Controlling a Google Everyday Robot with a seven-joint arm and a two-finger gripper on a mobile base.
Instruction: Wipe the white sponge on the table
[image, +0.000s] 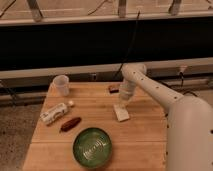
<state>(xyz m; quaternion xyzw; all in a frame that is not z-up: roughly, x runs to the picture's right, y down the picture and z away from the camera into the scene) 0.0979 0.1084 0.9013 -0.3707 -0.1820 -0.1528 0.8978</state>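
Observation:
The white sponge (121, 113) lies flat on the wooden table (145, 140), right of centre. My gripper (122, 103) comes down from the arm at the table's right side. It sits on the sponge's far end, shut on it, and holds it against the tabletop. The fingertips are partly hidden against the sponge.
A green bowl (92, 146) stands at the front centre. A white plastic bottle (54, 113) and a reddish-brown oblong thing (70, 124) lie at the left. A translucent cup (61, 85) stands at the back left. A dark brown block (114, 89) lies at the back edge behind the gripper.

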